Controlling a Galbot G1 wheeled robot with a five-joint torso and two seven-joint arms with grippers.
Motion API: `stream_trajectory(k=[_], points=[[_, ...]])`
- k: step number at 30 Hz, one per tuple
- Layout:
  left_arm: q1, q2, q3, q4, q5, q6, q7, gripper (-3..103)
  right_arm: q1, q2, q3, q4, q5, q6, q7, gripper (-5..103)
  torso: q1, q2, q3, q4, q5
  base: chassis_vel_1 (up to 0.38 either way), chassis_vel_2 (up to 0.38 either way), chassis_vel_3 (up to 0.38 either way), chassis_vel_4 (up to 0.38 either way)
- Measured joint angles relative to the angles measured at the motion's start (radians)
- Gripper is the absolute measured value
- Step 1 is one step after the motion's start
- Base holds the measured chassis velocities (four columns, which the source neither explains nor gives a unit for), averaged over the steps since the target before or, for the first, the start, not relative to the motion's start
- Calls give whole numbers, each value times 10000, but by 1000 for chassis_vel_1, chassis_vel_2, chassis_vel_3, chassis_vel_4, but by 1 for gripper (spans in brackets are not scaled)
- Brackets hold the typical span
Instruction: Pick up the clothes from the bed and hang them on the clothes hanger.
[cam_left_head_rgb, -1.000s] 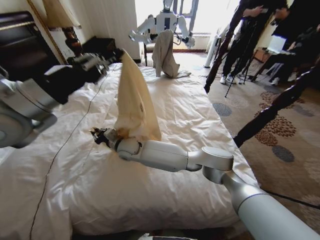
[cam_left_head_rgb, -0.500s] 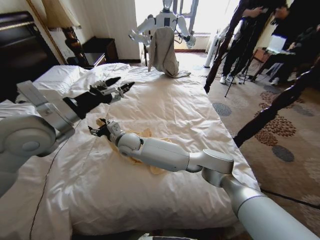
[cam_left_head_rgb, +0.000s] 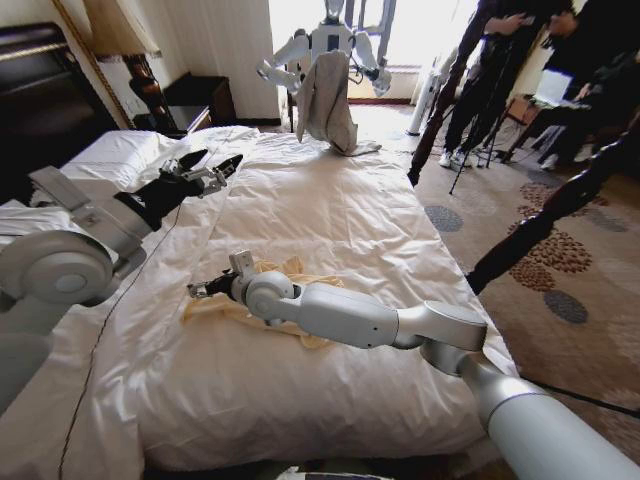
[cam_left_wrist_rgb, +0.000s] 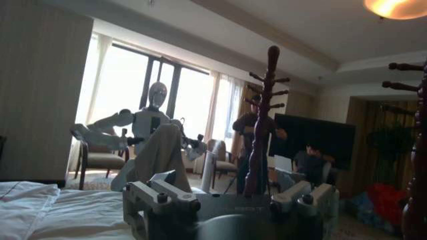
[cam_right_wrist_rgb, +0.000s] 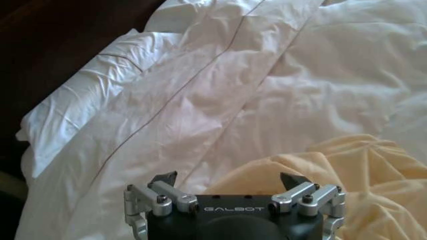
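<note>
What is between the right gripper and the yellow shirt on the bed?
Nothing visible. The right gripper is open, low over the edge of the yellow shirt, which lies crumpled on the bed.

My arms are smooth silver-grey tubes with rounded joints, darkening to black at the wrists. My right gripper (cam_right_wrist_rgb: 229, 181) has a black body lettered GALBOT in white, with silver linkage bars, round screws and short dark fingers (cam_right_wrist_rgb: 291, 179). My left gripper (cam_left_head_rgb: 207, 167) is black with silver links.
</note>
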Motion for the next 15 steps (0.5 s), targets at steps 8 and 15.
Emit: stream_trajectory(k=[8, 15], points=[[95, -732, -85, 693, 621, 859, -2285, 100, 195, -2021, -95, 1496, -1280, 54, -73, 100, 0, 0, 0, -2, 2, 0, 0, 0, 0], [1379, -2265, -553, 1398, 2230, 771, -3242, 100, -163, -4397, 298, 2043, -2654, 296, -1687, 100, 2, -2, 1, -2, 4, 0, 0, 0, 0]])
